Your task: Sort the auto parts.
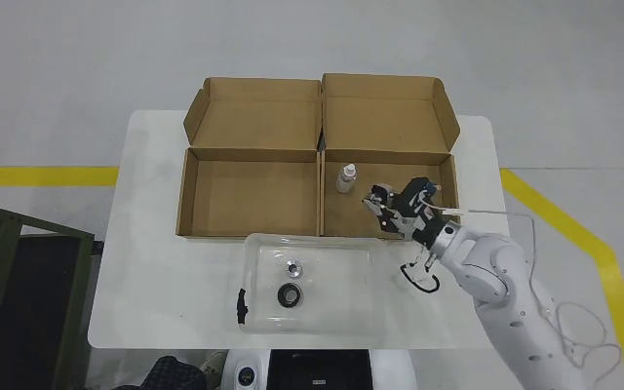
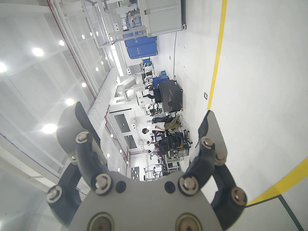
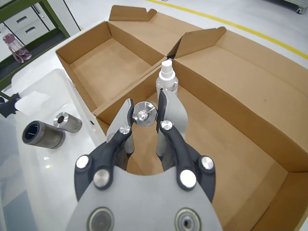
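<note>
My right gripper (image 3: 144, 116) is shut on a small round metal part (image 3: 144, 117), held above the right cardboard box (image 3: 240, 111). From above, that gripper (image 1: 380, 207) hangs over the same box (image 1: 390, 200). A white spray bottle (image 3: 166, 79) stands inside this box just beyond the fingers; the top view shows the bottle (image 1: 346, 177) near the box's left wall. Two metal cylinders (image 3: 67, 121) (image 3: 43, 134) lie in the clear tray (image 1: 307, 283). My left gripper (image 2: 144, 118) is open with nothing between its fingers, pointing away at the room.
The left cardboard box (image 1: 249, 195) has nothing in it. A black clip-like part (image 1: 241, 307) sits on the tray's left rim and a black cable loop hangs over the white table right of the tray. A green shelf (image 3: 36, 13) stands past the table.
</note>
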### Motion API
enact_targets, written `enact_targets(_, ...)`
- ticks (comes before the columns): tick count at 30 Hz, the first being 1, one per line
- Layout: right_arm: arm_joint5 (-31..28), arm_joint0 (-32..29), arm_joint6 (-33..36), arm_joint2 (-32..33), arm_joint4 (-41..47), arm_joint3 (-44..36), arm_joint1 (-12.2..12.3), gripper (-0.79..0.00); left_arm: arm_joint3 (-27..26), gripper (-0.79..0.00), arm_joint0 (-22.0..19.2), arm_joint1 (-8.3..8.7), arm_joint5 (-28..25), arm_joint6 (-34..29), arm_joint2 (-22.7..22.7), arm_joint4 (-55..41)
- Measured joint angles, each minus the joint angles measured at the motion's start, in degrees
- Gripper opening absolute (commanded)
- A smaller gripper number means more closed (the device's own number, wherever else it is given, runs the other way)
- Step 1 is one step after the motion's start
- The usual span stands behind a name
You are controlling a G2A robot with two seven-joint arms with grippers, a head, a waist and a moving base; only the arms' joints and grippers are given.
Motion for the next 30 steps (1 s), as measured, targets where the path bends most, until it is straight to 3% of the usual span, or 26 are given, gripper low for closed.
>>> enact_targets(18, 5.9, 10.3, 9.3, -8.1, -6.3, 9.6, -1.6, -0.785, 0.0, 0.000, 0.0, 0.00, 0.0, 0.0, 0.0, 0.0)
enact_targets(22, 6.5, 11.6, 10.6, -9.5, -6.5, 10.8, -2.0, -0.708, 0.0, 0.000, 0.0, 0.00, 0.0, 0.0, 0.0, 0.0)
enact_targets(30, 7.4, 13.6, 11.9, -11.3, -7.2, 13.0, -2.5, -0.683, 0.0, 0.000, 0.0, 0.00, 0.0, 0.0, 0.0, 0.0)
